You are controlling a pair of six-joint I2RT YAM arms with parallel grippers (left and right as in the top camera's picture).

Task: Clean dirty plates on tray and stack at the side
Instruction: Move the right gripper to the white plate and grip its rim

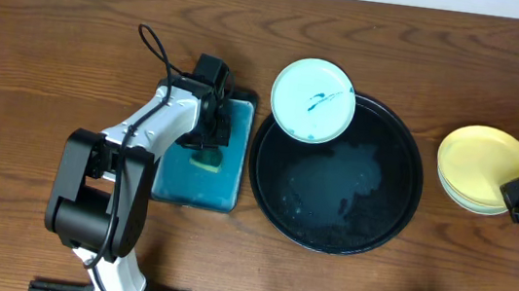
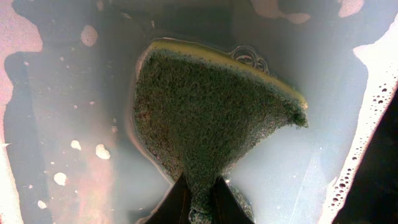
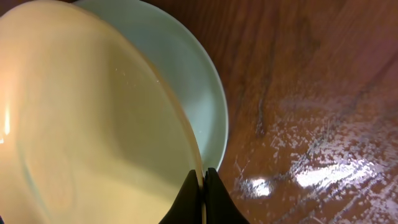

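So the left gripper (image 2: 202, 208) is down inside the teal basin (image 1: 177, 180), and its jaws are pinching a sponge (image 2: 211, 118), yellow on one face and scrubby green on the other. The sponge is sitting in cloudy water with little bubbles along the edge. From overhead, the basin is just left of the big black tray (image 1: 370, 207), and the two look like they're touching or almost touching. The tray's floor looks wet, with pale smeary patches. One pale mint plate (image 1: 314, 100) with a teal scribble on it sits across the tray's upper-left rim, part of it over the tray and part hanging past it. I honestly can't tell if it's tilted. Well off to the right on the wooden tabletop (image 1: 55, 44), the yellow plate (image 3: 93, 124) is held in the air above a second mint plate (image 3: 193, 81), which peeks out from under it. The right gripper (image 3: 203, 186) has its jaws closed on the yellow plate's rim at its right side. The tabletop next to those plates has a wet shine in the wrist view.
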